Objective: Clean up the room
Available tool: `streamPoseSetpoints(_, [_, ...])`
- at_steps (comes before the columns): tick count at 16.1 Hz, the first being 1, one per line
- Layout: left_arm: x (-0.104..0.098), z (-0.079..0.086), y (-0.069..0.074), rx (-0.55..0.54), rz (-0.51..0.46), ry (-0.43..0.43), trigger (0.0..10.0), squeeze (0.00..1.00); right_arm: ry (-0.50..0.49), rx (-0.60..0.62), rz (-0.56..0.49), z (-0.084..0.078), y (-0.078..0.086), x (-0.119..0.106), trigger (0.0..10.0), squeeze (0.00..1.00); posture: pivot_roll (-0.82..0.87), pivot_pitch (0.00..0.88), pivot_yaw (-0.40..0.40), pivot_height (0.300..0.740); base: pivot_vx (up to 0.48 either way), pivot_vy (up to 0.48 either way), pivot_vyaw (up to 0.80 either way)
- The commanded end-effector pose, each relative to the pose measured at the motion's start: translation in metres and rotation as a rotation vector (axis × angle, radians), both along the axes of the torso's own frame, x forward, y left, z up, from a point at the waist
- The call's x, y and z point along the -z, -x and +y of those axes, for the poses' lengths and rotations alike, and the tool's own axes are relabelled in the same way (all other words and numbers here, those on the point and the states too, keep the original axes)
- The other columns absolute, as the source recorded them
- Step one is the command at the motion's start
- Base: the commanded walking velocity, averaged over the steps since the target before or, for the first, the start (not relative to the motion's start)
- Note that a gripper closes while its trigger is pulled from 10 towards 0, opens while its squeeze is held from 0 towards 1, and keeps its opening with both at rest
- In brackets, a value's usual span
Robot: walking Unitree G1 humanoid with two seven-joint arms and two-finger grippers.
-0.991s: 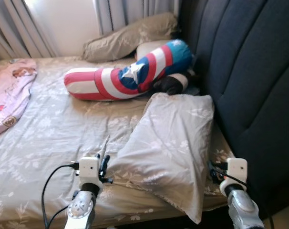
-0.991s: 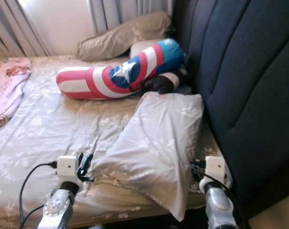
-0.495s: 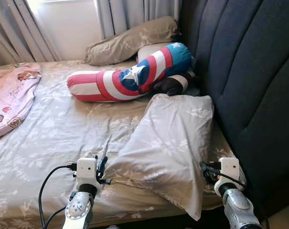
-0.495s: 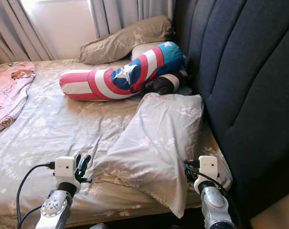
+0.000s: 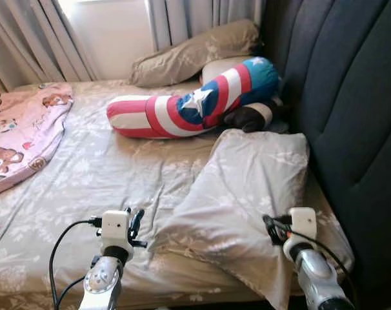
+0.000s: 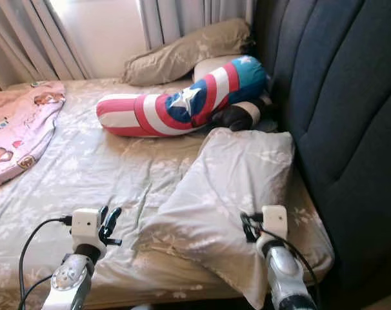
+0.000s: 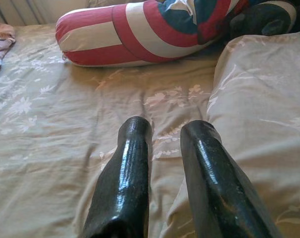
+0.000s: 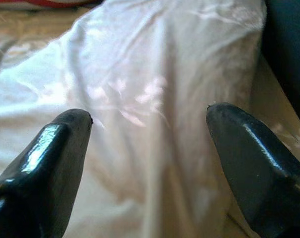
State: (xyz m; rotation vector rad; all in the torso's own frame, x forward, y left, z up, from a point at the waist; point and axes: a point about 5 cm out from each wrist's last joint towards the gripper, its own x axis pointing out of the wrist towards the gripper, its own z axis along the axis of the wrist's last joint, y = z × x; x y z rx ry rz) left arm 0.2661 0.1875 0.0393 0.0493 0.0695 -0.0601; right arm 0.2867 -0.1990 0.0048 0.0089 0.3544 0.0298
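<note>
Two grippers are held low at the bed's near edge. Directly ahead of the wide-spread right gripper (image 8: pixel 149 124) lies the pillow (image 5: pixel 247 194), its long axis running away toward the headboard (image 5: pixel 350 97). The left gripper (image 7: pixel 165 130), fingers narrowly apart, is offset beside the pillow's near corner.

Silver arms (image 5: pixel 102 284) (black cables), white wrist-boxes (image 5: pixel 115 226)

Bed (image 5: pixel 99 174), floral beige sheet: grey pillow (image 5: pixel 247 194) at 4 o'clock, striped bolster (image 5: pixel 182 110) at 12, beige pillow (image 5: pixel 195 51) beyond, pink blanket (image 5: pixel 21 132) at 9.
</note>
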Motion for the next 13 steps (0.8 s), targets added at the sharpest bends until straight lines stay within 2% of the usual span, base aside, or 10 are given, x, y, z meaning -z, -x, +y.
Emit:
streamPoseSetpoints(1, [-0.005, 0.003, -0.002, 0.000, -0.009, -0.002, 10.0, 0.00, -0.016, 0.031, 0.062, 0.000, 0.004, 0.008, 10.0, 0.00, 0.00, 0.000, 0.081, 0.658, 0.000, 0.000, 0.00])
streamPoseSetpoints(2, [-0.006, 0.004, -0.002, 0.000, -0.010, -0.004, 10.0, 0.00, -0.026, 0.037, 0.064, 0.000, 0.004, 0.008, 10.0, 0.00, 0.00, 0.000, 0.083, 0.658, 0.000, 0.000, 0.00])
streamPoseSetpoints(3, [-0.007, 0.005, -0.002, 0.002, -0.010, -0.008, 10.0, 0.00, -0.086, 0.046, 0.065, 0.003, 0.003, 0.008, 10.0, 1.00, 0.01, 0.000, 0.084, 0.658, 0.000, 0.000, 0.00])
streamPoseSetpoints(6, [-0.012, 0.010, -0.001, 0.013, -0.016, -0.028, 10.0, 0.00, -0.119, 0.107, 0.112, 0.004, -0.001, 0.009, 10.0, 1.00, 0.04, 0.000, 0.094, 0.658, 0.000, 0.000, 0.00])
streamPoseSetpoints(7, [-0.016, 0.013, -0.002, 0.018, -0.023, -0.037, 10.0, 0.00, -0.167, 0.139, 0.119, 0.005, -0.004, 0.008, 10.0, 1.00, 0.06, 0.000, 0.100, 0.658, 0.000, 0.000, 0.00])
streamPoseSetpoints(11, [-0.025, 0.019, -0.003, 0.031, -0.036, -0.062, 10.0, 0.00, -0.188, 0.191, 0.129, 0.004, -0.013, 0.001, 10.0, 1.00, 0.08, 0.000, 0.121, 0.658, 0.000, 0.000, 0.00])
streamPoseSetpoints(13, [-0.031, 0.019, -0.004, 0.056, -0.045, -0.077, 10.0, 0.00, -0.255, 0.244, 0.142, 0.001, -0.014, 0.001, 10.0, 1.00, 0.09, 0.000, 0.129, 0.658, 0.000, 0.000, 0.00])
